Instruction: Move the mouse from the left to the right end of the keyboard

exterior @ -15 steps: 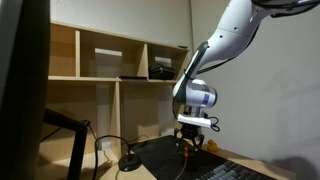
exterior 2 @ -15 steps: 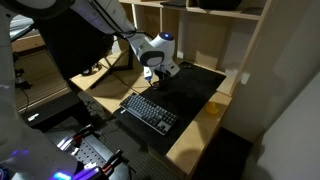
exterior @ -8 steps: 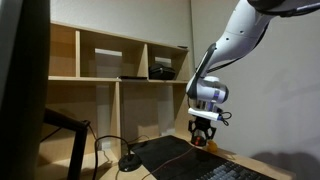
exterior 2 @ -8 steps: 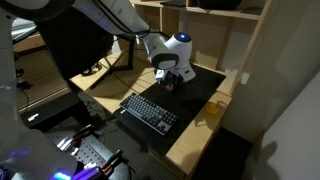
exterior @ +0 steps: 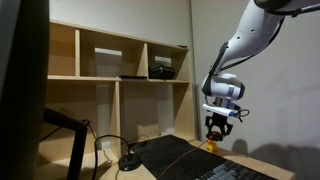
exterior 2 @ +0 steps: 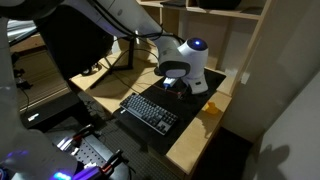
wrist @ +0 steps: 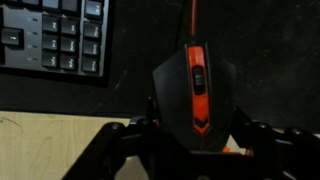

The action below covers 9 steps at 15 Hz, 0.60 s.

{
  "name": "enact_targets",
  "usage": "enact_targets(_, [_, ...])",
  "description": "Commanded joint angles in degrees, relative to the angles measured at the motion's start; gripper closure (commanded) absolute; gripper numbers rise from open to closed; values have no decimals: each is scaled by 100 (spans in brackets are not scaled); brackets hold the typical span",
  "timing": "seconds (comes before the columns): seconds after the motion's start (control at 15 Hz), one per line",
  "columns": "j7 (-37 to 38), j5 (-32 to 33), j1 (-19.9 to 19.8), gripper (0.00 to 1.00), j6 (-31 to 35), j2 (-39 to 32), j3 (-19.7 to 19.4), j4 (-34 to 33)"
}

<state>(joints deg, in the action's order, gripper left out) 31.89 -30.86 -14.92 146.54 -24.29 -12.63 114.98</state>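
The mouse (wrist: 196,95) is black with an orange stripe and wheel, and its cable runs up out of the wrist view. My gripper (wrist: 195,135) is shut on its sides and holds it above the black desk mat (wrist: 270,50). The dark keyboard (wrist: 55,40) lies at the upper left of the wrist view, off to the side of the mouse. In the exterior views the gripper (exterior: 215,132) (exterior 2: 181,84) hangs well above the mat, past the far end of the keyboard (exterior 2: 148,112). The mouse shows there only as a small orange-black shape (exterior: 214,141).
Wooden shelves (exterior: 120,70) stand behind the desk with dark items in them. The light wooden desk edge (wrist: 60,145) borders the mat. A cable and round stand (exterior: 128,163) sit near the mat's other end. A yellow object (exterior 2: 214,110) lies by the mat.
The arm has carried the mouse sideways along the desk, away from the round stand and toward the keyboard's other end, and a little higher.
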Motion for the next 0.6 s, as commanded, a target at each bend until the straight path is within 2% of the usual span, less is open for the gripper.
enact_targets(0.0, [184,-16,-28,56,64,-32,-73,47])
enact_targets(0.27, [734,-228,-168,56,652,139,-355,734])
enact_targets(0.53, [989,-537,-409,56,873,-37,-476,1118])
